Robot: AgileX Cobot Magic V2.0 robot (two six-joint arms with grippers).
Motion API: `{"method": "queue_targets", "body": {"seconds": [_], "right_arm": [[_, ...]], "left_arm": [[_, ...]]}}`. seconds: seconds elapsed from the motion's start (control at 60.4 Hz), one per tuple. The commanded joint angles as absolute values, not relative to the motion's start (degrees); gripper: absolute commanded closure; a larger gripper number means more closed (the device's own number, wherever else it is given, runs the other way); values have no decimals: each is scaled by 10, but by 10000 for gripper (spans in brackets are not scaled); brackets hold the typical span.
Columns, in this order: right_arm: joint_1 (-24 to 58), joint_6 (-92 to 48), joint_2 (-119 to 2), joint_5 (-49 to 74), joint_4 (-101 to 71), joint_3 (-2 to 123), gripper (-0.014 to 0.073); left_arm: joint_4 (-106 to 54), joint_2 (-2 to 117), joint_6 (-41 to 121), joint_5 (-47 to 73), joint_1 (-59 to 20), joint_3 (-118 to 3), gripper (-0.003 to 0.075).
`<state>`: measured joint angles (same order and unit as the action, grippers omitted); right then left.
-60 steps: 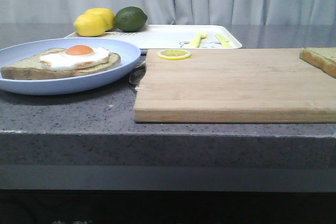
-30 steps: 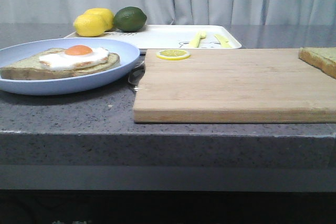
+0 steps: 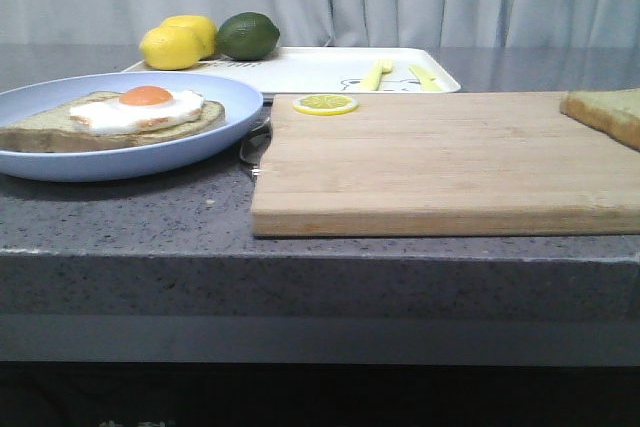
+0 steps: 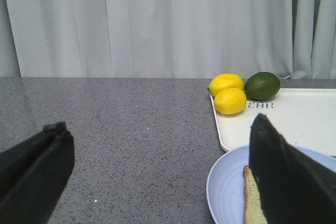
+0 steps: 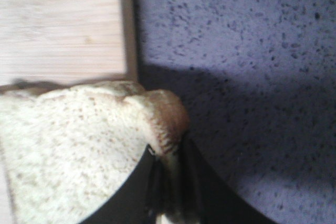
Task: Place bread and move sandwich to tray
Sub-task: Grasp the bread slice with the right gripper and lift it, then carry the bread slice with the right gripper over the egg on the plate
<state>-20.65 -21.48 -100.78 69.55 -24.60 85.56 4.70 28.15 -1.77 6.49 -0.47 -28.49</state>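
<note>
The bread (image 3: 606, 113) is at the far right end of the wooden cutting board (image 3: 440, 167), cut off by the front view's edge. In the right wrist view my right gripper (image 5: 169, 153) is shut on a crust corner of the bread (image 5: 68, 150), which hangs over the board's corner (image 5: 63, 24). The sandwich's lower slice with the fried egg (image 3: 140, 109) lies on a round pale-blue plate (image 3: 60, 162) at the left. The white tray (image 3: 320, 69) stands behind. My left gripper (image 4: 157, 182) is open and empty, high beside the plate (image 4: 226, 187). Neither gripper shows in the front view.
Two lemons (image 3: 178, 43) and a lime (image 3: 249, 35) sit at the tray's far left corner. Yellow cutlery (image 3: 398, 74) lies on the tray. A lemon slice (image 3: 325, 104) lies on the board's back left corner. A metal handle (image 3: 255, 142) sticks out between plate and board.
The bread at the right edge has shifted a little to the left. The cutting board and plate have also drifted slightly left. Tray and fruit keep their places.
</note>
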Motion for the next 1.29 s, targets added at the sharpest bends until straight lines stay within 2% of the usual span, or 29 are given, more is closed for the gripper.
{"method": "queue_targets", "body": {"seconds": [0.0, 0.149, 0.397, 0.596, 0.861, 0.961, 1.275], "right_arm": [[-207, -192, -949, 765, -270, 878, 671], [-207, -141, -894, 765, -296, 883, 671], [-173, -146, -856, 765, -490, 882, 671], [-57, -164, -856, 724, -590, 882, 671], [161, -163, -878, 556, -669, 881, 671], [219, -163, -909, 497, -707, 881, 671], [278, -163, -1025, 364, -838, 881, 670]], "left_arm": [[46, 287, -22, 22, -4, -304, 61], [46, 287, -22, 22, -4, -304, 61], [46, 287, -22, 22, -4, -304, 61], [46, 287, -22, 22, -4, -304, 61], [46, 287, -22, 22, -4, -304, 61], [46, 287, -22, 22, -4, -304, 61], [46, 287, -22, 22, -4, -304, 61]]}}
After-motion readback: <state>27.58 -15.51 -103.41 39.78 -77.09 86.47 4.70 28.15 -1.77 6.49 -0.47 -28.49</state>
